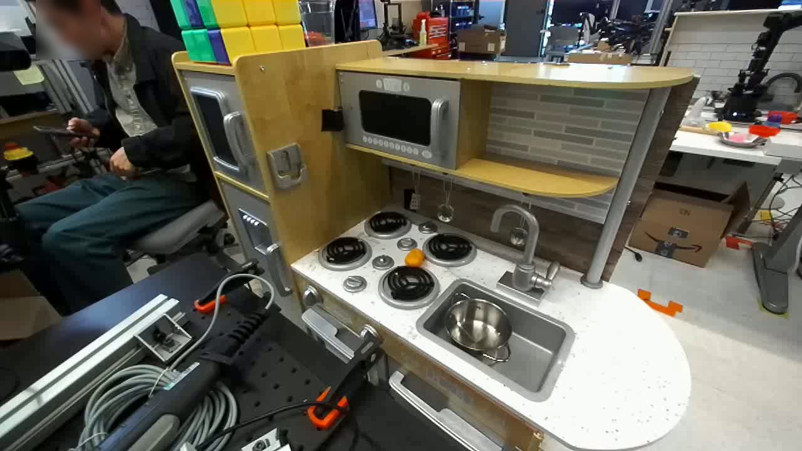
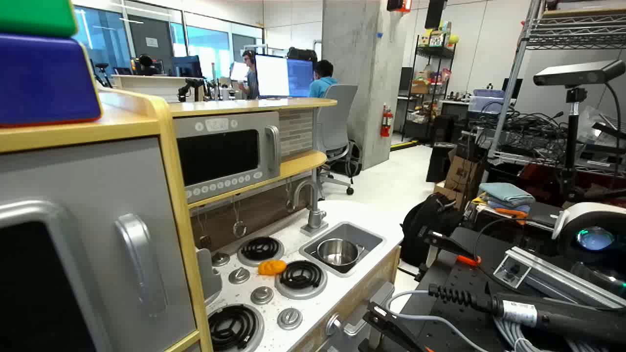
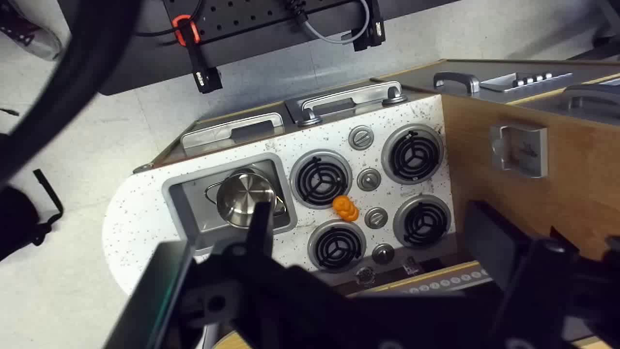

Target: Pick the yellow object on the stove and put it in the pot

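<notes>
The yellow-orange object (image 1: 414, 257) is small and lumpy and lies on the stove's white top among the burners. It also shows in an exterior view (image 2: 272, 267) and in the wrist view (image 3: 345, 208), beside a burner rim. The stove (image 3: 375, 157) has several round black burners with silver rims and small knobs. The shiny steel pot (image 1: 478, 326) stands upright in the sink, with nothing seen inside; the wrist view shows it too (image 3: 237, 198), partly covered by a finger. My gripper (image 3: 371, 208) is open and empty, high above the stove. Only the second exterior view shows the gripper, at its top edge.
The grey sink (image 1: 567, 351) is beside the stove, with a tall faucet (image 1: 528, 250) behind it. A toy microwave (image 1: 401, 119) and a curved shelf (image 1: 539, 178) overhang the back. Utensils (image 1: 445, 213) hang beneath. A tall wooden cabinet (image 1: 307, 156) borders the stove.
</notes>
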Robot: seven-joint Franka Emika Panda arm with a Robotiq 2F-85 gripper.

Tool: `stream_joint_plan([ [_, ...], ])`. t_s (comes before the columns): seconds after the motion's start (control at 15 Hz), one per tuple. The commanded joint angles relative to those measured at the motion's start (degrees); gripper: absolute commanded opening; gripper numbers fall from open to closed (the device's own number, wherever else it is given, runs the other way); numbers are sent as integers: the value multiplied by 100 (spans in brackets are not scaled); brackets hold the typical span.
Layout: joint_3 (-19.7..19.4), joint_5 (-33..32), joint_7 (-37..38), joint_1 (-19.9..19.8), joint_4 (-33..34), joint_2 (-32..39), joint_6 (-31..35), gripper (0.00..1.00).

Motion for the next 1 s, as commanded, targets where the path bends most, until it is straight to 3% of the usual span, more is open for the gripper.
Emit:
stream_joint_plan([
  [0.0,-22,-9,6,24,9,3,-8,100],
  [0.27,-164,-70,-1339,212,149,370,-311,100],
  [0.33,-100,-56,-1194,184,213,448,-539,100],
  [0.4,-78,-65,-1029,112,4,231,-155,100],
  [0.6,-74,-61,-1107,145,41,406,-281,100],
  [0.73,14,-62,-876,148,-127,426,114,100],
  [0.93,241,39,-361,220,-700,582,1481,100],
])
